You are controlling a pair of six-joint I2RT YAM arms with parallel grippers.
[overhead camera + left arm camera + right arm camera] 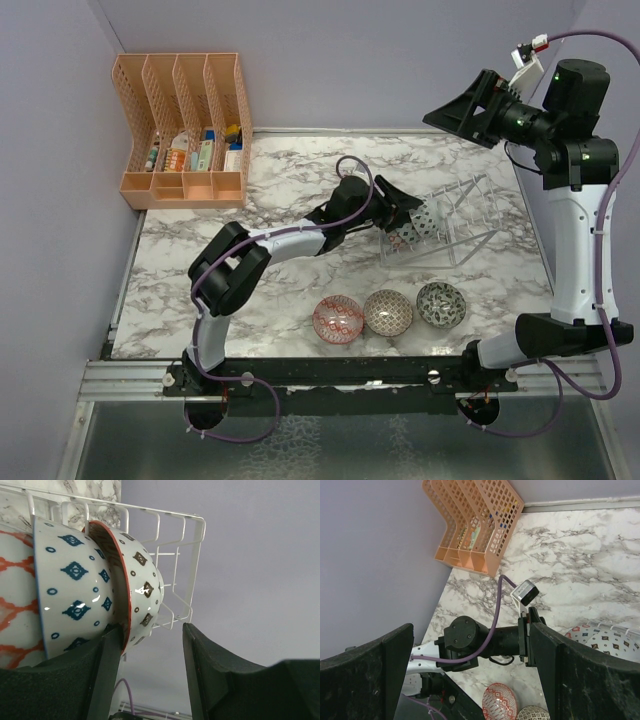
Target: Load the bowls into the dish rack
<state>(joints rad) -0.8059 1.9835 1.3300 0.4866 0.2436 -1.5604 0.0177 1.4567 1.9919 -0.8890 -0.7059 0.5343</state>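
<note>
Our left gripper (151, 629) is at the dish rack (457, 214), jaws spread, one finger against the rim of a brown-patterned bowl (144, 591). That bowl stands on edge beside a blue-patterned bowl (75, 600). A pink bowl (337, 318), a brownish bowl (388, 312) and a dark bowl (441, 304) sit on the table (300, 170). Our right gripper (470, 635) hangs high, jaws wide apart.

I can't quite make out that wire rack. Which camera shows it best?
The top view: it shows the whole rack, bowls at its left end. The left wrist view shows only one end close up, with three bowls. The right wrist view catches just a corner at its lower right edge.
</note>
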